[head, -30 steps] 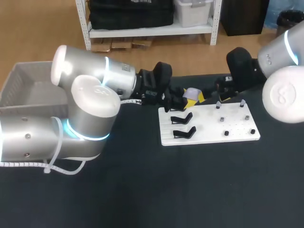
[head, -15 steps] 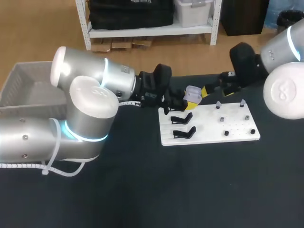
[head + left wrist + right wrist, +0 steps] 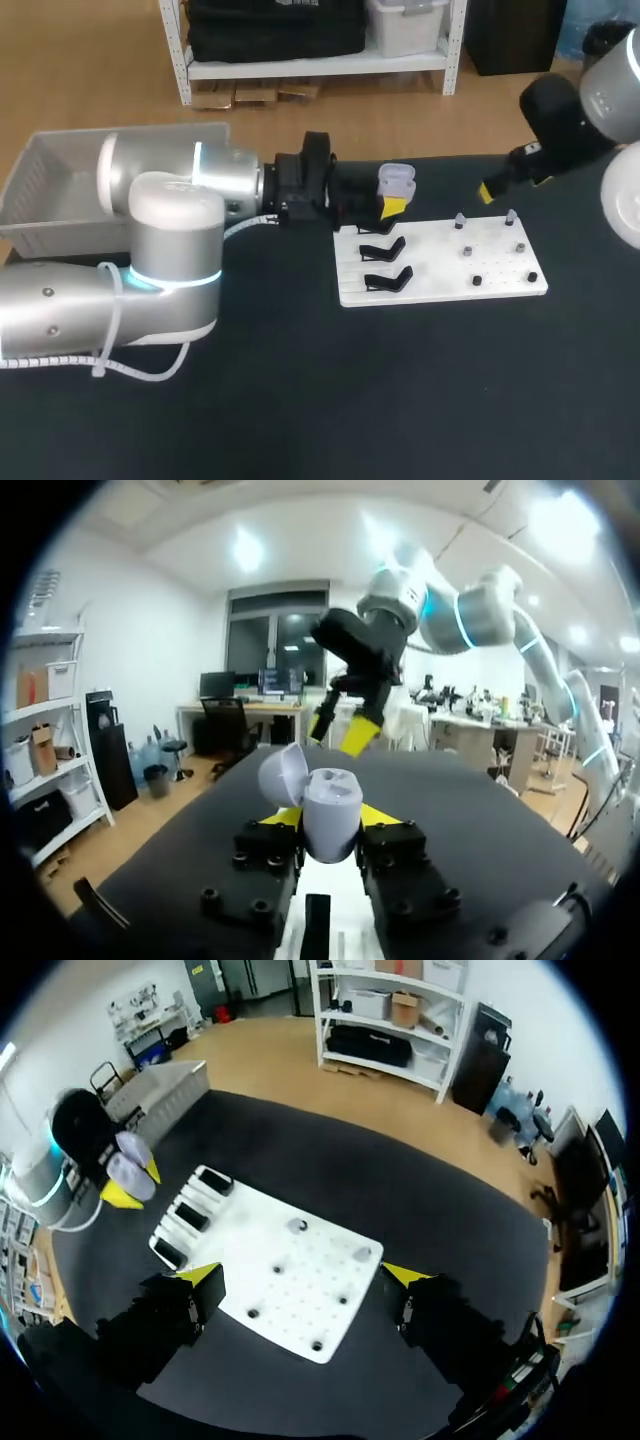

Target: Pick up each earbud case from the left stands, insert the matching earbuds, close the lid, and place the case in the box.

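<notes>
**Case open in left claw; right claw empty, earbud fetch likely next**

- Left claw: clamped on the earbud case from two sides, yellow tips low on its rounded body. The case is upright with its lid swung open to one side. Whether any earbud sits inside, I cannot tell.
- The case hangs in the air just off the far-left corner of the white board, above the bench.
- Right claw: spread wide with nothing between the fingers, high over the board's far-right side and well apart from the case.
- Board: three black stands on its left half, small grey and dark pieces on pegs on its right half. These are probably the earbuds, but they are too small to be sure.
- Box: far left, beyond the left arm.

Judgement: the step is loading earbuds into the open case.

- Hold the case level with its opening up and turned toward the right arm.
- Narrow the right claw before coming down on one peg, so the neighbouring pieces are not knocked.
- Take a grey piece, the likely match for the pale case, and lift it straight off.
- Approach the case from the side away from the lid, or the lid may get nudged shut.
- Seat the piece with a light press. The grip is low on a curved shell, so a hard push could tip the case or squeeze it out.
</notes>
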